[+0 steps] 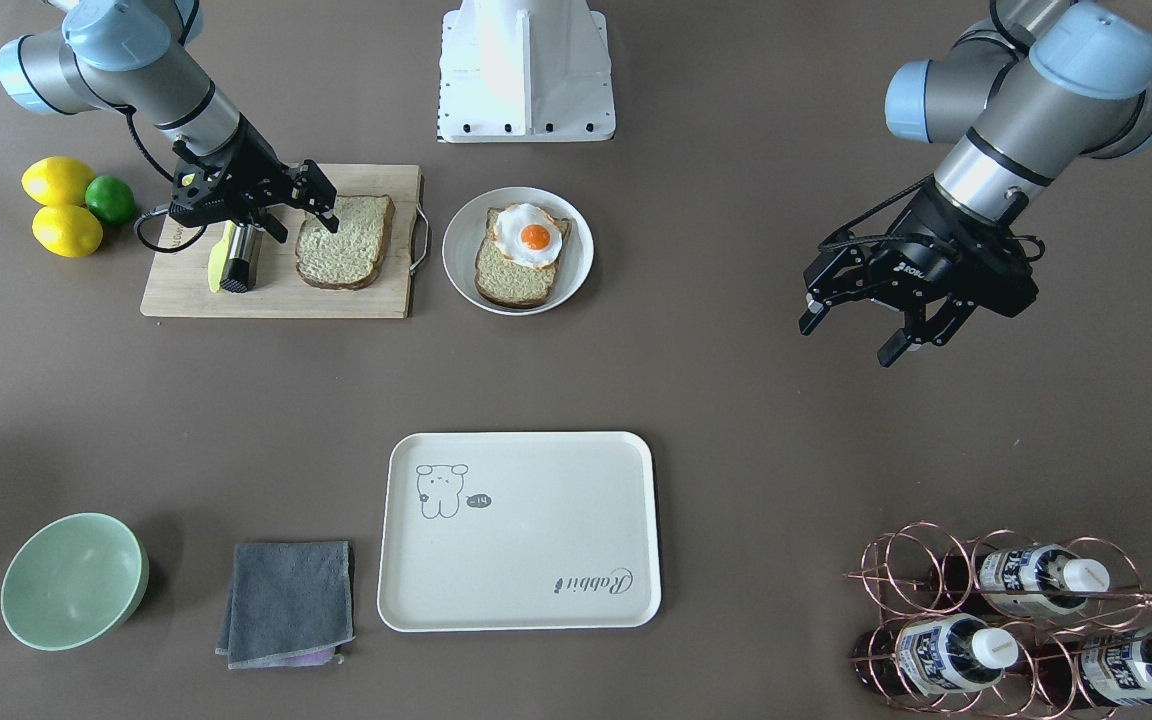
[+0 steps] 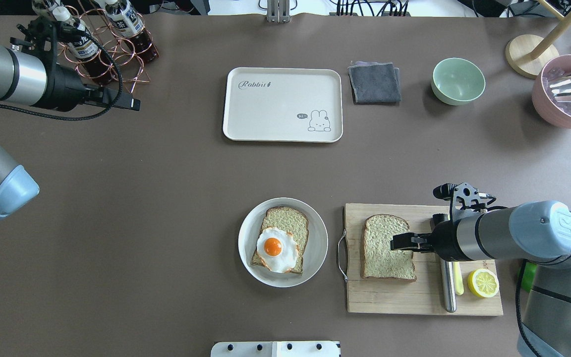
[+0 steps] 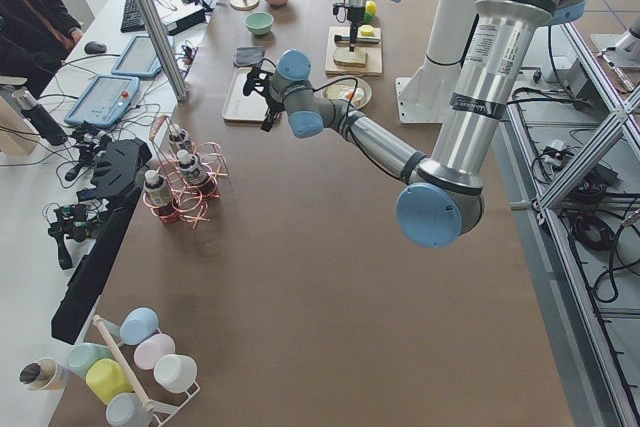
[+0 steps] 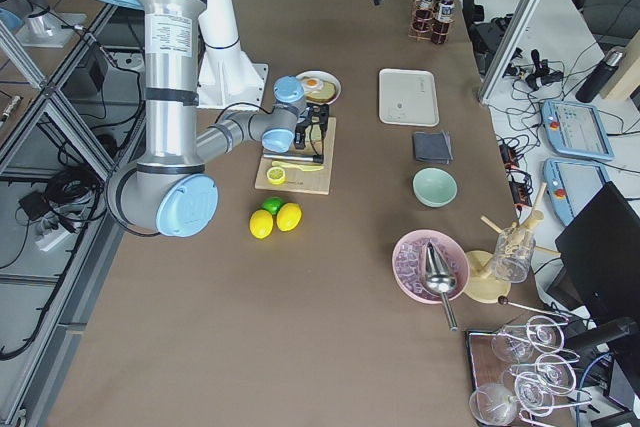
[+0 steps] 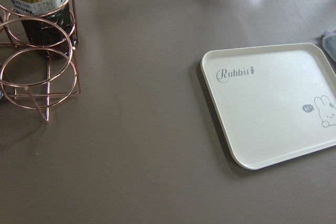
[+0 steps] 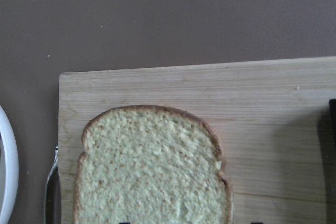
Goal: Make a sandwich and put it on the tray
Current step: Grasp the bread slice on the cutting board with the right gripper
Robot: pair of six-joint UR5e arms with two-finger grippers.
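The front view showed two lemons [image 1: 58, 180] and a lime [image 1: 111, 199] beside the cutting board [image 1: 186, 295]. The overhead view mostly hid them behind the arm, but it showed a cut lemon half [image 2: 483, 283] on the board. The right gripper [image 1: 302, 220] hung low over the bread slice [image 1: 344, 241] on the board, its jaws wide apart and holding nothing. The left gripper [image 1: 851, 338] hung over the brown table [image 1: 736, 400], tipped at a slant, jaws apart and holding nothing, with "ROBO" on it. The other bread slice [image 1: 508, 280] lay on the round plate [image 1: 458, 250] with the toy fried egg [image 1: 528, 236] on top. The tray [image 1: 536, 540] lay well apart from both and said "Rabbit"
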